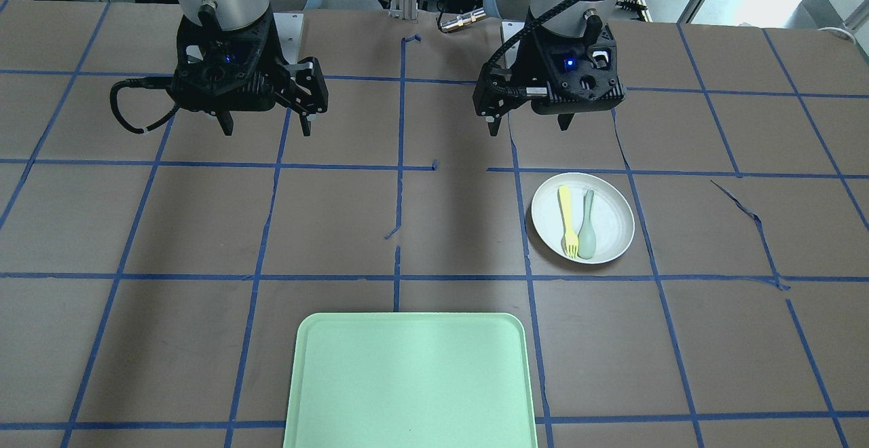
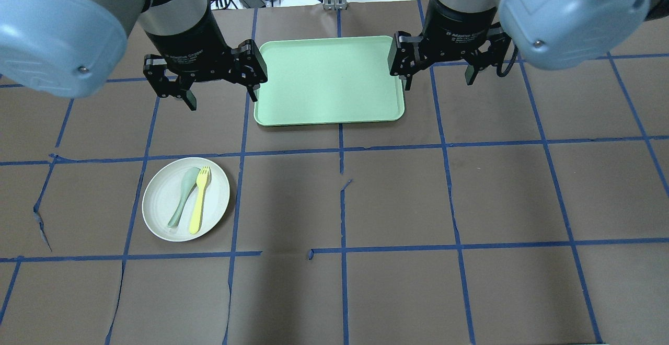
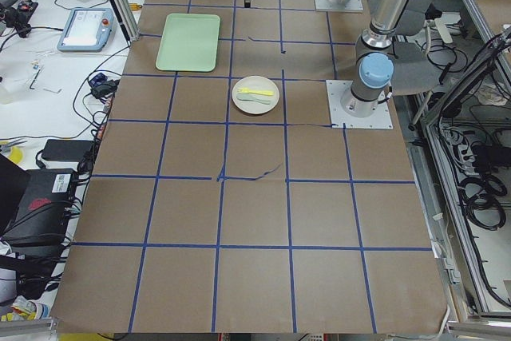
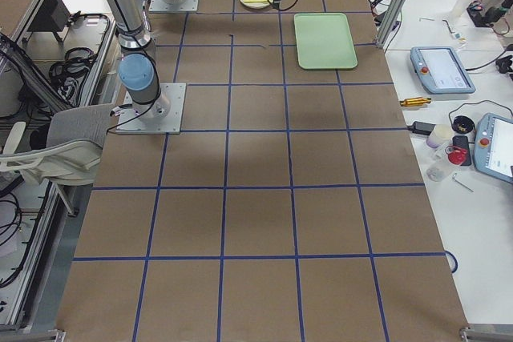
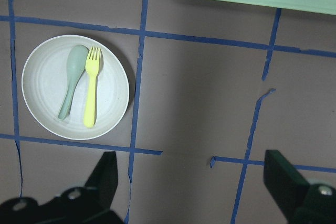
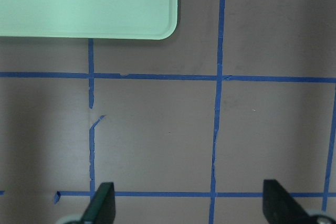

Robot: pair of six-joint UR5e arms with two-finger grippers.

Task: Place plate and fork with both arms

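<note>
— Where do we find the yellow fork point(image 2: 198, 201)?
— We see it lying on the off-white plate point(image 2: 215, 193) beside the spoon point(image 2: 180, 201), on the desk point(image 2: 418, 204). The left pincer point(image 2: 222, 98) and the right pincer point(image 2: 437, 81) both hang released, holding nothing.

tray point(image 1: 407, 380): mint-green, flat on table point(image 1: 136, 231) | spoon point(image 1: 588, 220): grey-green | tape point(image 1: 402, 108): blue grid

A robotics lab. A table point(image 3: 255, 213) papered brown and gridded with blue tape point(image 3: 255, 246) has two robot arms point(image 4: 132, 70) bolted on metal plates point(image 4: 172, 102) along one long edge. Beyond the opposite edge, white benches point(image 4: 481, 222) carry teach pendants point(image 4: 437, 70); loose cables point(image 3: 479, 189) trail behind the arms.
</note>
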